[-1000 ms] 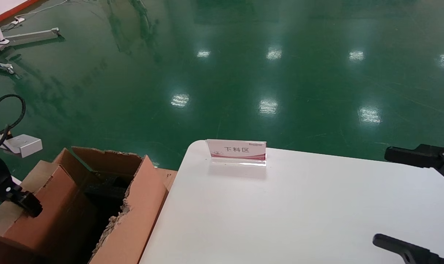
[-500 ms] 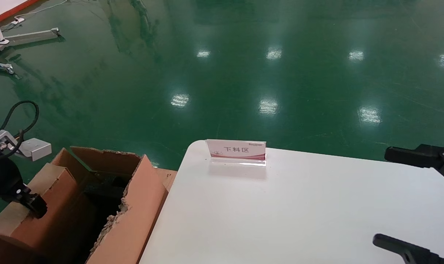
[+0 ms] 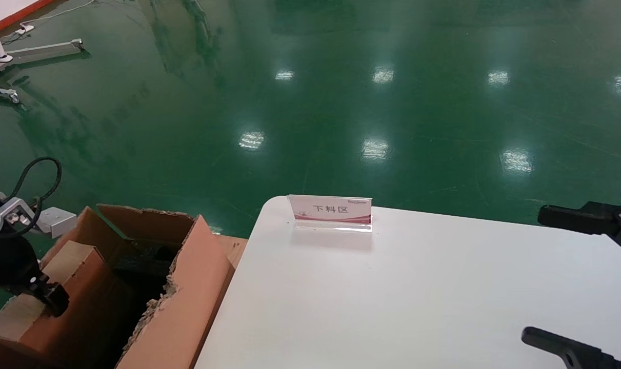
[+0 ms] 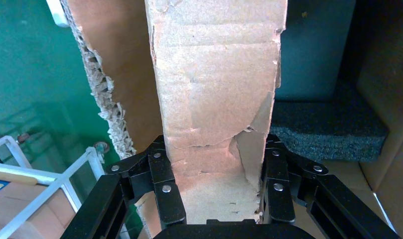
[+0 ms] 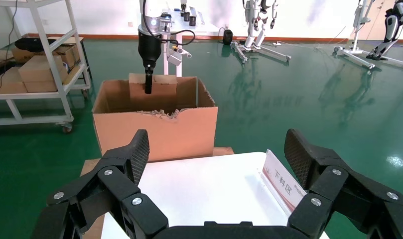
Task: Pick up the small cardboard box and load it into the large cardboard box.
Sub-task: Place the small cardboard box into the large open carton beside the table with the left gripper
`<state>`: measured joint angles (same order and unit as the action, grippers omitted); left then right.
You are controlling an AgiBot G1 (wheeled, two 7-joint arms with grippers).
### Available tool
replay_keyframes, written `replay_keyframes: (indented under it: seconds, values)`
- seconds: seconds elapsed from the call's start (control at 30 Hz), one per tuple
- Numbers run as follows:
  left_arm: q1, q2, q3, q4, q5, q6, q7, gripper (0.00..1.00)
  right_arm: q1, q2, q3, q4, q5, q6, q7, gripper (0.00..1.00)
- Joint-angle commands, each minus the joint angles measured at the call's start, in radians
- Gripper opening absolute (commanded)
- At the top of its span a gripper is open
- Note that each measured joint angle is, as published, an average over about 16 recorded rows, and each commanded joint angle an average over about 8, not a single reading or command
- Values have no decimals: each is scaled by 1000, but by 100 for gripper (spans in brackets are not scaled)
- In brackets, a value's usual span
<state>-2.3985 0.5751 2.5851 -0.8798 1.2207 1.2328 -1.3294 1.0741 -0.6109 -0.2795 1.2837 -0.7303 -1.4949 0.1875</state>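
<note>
The small cardboard box (image 4: 216, 99) is pinched between the two fingers of the left gripper (image 4: 216, 196), which press against its opposite side faces; its brown skin is scuffed and torn near the fingers (image 4: 167, 191). Held this way, the small cardboard box (image 3: 59, 277) hangs partly inside the open top of the large cardboard box (image 3: 187, 292), its upper part showing above the rim, on the side of the carton away from the table. From the right wrist view the left gripper (image 5: 148, 87) comes straight down from above and the small cardboard box (image 5: 162, 85) sits against the carton's far wall, its top above the large cardboard box (image 5: 159, 132) and its ragged near edge. Beneath and beside the held box, black foam (image 4: 329, 129) lies on the carton's floor, and the torn, frayed edge of a carton wall runs just beside the gripper. The carton stands on a brown surface just beside the corner of a white table (image 3: 418, 297). On the table's far edge a small sign (image 3: 331, 209) stands upright, well apart from either gripper. The right gripper (image 5: 219, 164) is idle over the table's right side with its fingers spread wide and nothing between them. Past the carton a metal shelf cart (image 5: 35, 74) carries more brown boxes.
</note>
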Motion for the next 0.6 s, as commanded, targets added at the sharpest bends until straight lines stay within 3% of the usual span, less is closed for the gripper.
replay_keyframes:
  seconds: [0.03,0.23,0.3,0.6]
  values:
    - [13,-1,-1,7,-2,-8,-2,7,0,0,0,0,0,0,0,100]
    - [42,-6,-7,33,-8,-29,-2,80,0,0,0,0,0,0,0,100]
    - [48,-7,-8,39,-10,-34,-2,99,0,0,0,0,0,0,0,100]
    - [62,-10,-11,53,-13,-45,-2,100,0,0,0,0,0,0,0,100]
